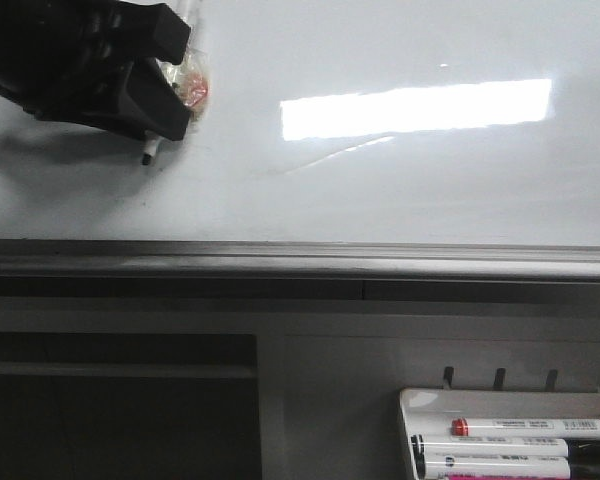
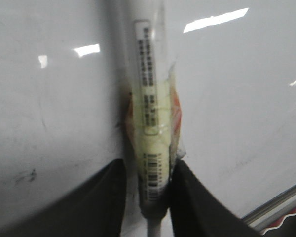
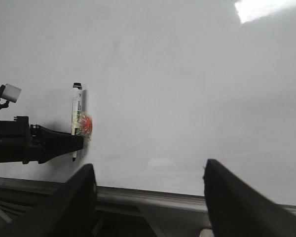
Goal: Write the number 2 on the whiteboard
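Whiteboard (image 1: 400, 200) filling the upper half of the front view, glossy white, with a bright rectangular glare (image 1: 415, 107) right of centre and a faint grey streak (image 1: 330, 155) just under it. Bordered along the near side by a grey metal edge (image 1: 300, 258). Left gripper (image 1: 180, 85) over the board's far-left area, black fingers clamped from both sides on a white marker (image 1: 152, 148). Marker barrel wrapped at the grip in clear tape with an orange patch (image 1: 192, 88), printed label and barcode readable in the left wrist view. Dark tip (image 1: 147, 157) pointing down toward the board surface just beyond the fingers, with a soft shadow beside it; cannot tell whether touching or just off the surface. Right gripper (image 3: 150, 197) seen only through its own wrist camera, fingers (image 3: 79, 197) spread wide apart, nothing between them, held near the board's metal edge and facing across the white surface toward the left arm and marker. Below the board in the front view, at lower right, a small white tray (image 1: 410, 400) holding several markers lying side by side, among them one with a red cap (image 1: 460, 427) and white-bodied ones (image 1: 490, 450) just beside it.
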You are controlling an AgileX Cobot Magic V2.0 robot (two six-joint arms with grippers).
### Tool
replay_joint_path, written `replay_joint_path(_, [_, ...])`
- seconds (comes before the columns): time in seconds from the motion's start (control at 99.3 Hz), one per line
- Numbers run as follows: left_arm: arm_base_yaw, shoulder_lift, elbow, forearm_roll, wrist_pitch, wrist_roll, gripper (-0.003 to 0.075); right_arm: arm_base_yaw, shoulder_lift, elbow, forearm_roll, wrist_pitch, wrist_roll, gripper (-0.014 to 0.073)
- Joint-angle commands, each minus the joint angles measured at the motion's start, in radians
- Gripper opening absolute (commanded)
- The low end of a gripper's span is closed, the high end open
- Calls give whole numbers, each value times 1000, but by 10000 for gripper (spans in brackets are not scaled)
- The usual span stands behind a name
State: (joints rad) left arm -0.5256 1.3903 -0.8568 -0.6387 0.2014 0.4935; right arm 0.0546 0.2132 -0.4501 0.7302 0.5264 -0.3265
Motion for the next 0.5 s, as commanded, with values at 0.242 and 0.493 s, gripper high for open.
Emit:
replay_joint_path(0.242, [-14,-152,-60,-1,84,52,-20,-6,42,-167,77,87,-234,421])
replay_joint_path(0.493, [-147,-395,-109,32,469,596,-20,-6,313,-457,277,406,-618,421])
